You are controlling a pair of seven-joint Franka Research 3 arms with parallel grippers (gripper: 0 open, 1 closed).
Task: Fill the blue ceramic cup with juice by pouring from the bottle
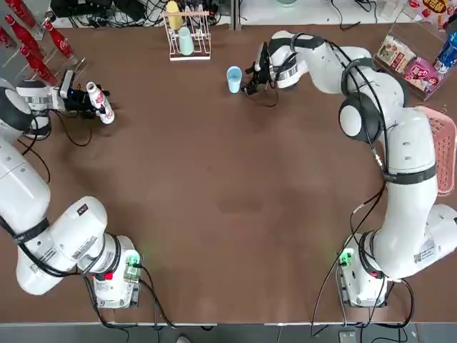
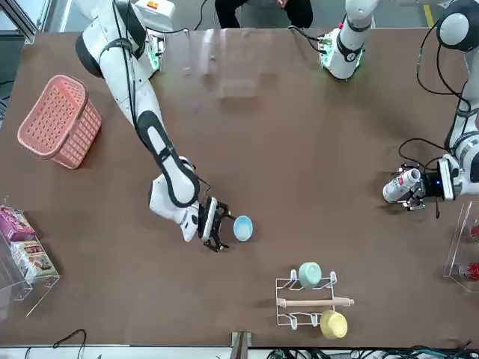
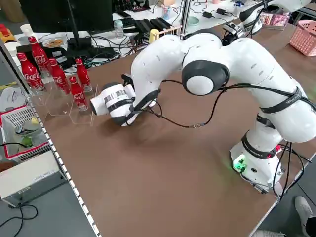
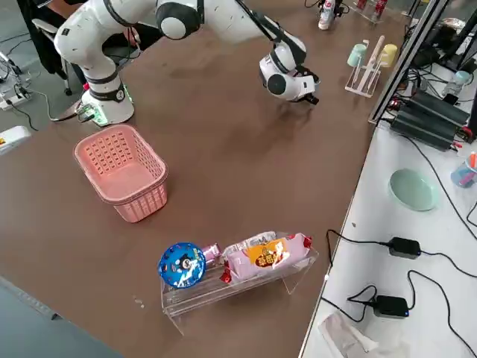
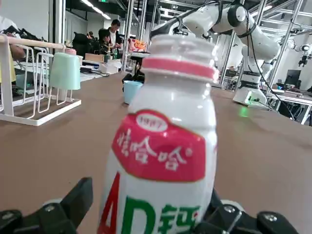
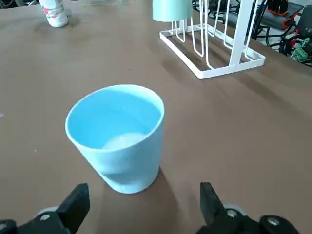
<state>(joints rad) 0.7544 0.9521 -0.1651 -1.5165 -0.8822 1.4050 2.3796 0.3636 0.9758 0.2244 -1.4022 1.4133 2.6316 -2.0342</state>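
Observation:
The blue ceramic cup (image 1: 233, 78) stands upright at the far middle of the table. My right gripper (image 1: 250, 76) lies low just to its right, open. In the right wrist view the cup (image 6: 117, 139) sits just ahead of the fingers (image 6: 73, 204), not between them. The white bottle (image 1: 102, 107) with its red-and-pink label stands at the far left of the table. My left gripper (image 1: 87, 101) is open around the bottle's lower body. In the left wrist view a small gap shows between the bottle (image 5: 165, 161) and one finger (image 5: 75, 200).
A white wire rack (image 1: 187, 39) with a mint-green cup and a yellow cup stands behind the blue cup. Slim red bottles (image 1: 36, 50) in a clear holder sit at the far left corner. A pink basket (image 1: 443, 150) and a clear snack box (image 1: 410, 64) are at the right.

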